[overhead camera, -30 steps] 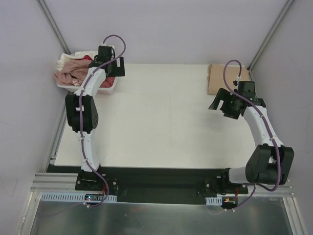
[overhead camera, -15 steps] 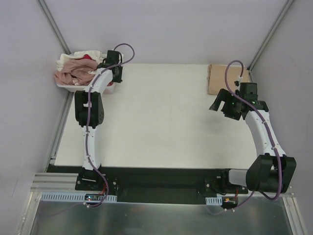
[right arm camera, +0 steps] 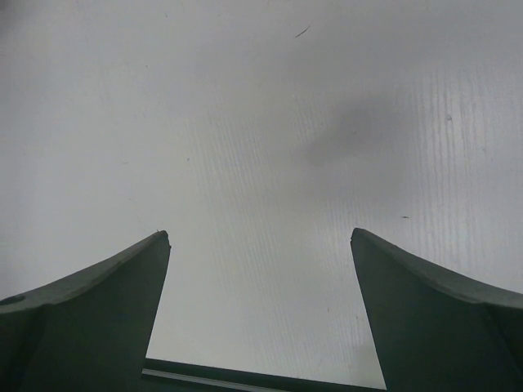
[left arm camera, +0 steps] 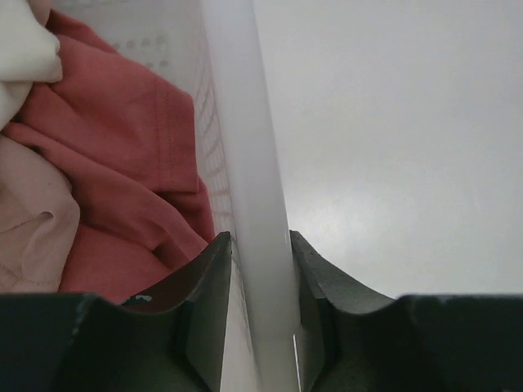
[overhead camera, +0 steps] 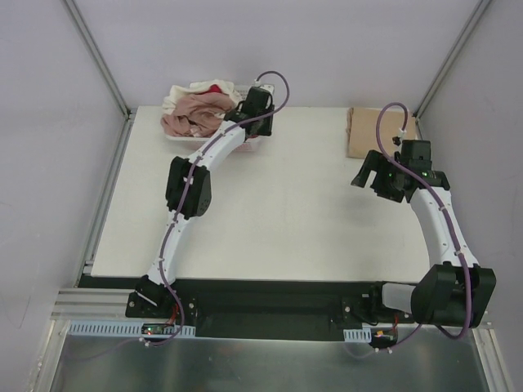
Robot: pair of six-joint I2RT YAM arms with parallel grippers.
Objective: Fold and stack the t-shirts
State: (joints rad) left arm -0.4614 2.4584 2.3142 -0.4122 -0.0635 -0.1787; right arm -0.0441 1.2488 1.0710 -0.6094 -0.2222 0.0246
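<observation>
T-shirts (overhead camera: 196,114) sit crumpled in a white lattice basket (overhead camera: 183,140) at the far edge of the worktop (overhead camera: 278,212), left of centre. Dusty pink is on top, with the red shirt (left arm camera: 122,163) and a cream-white one beside it. A tan t-shirt (overhead camera: 368,131) lies folded flat at the far right, likely the stack's base. Left gripper (left arm camera: 260,241) is clamped on the basket's side wall, one finger inside by the red shirt, one outside. It grips plastic, not cloth, probably to drag the pile into reach. Right gripper (right arm camera: 260,245) hangs over bare worktop, jaws wide, holding nothing, well apart from the tan t-shirt.
</observation>
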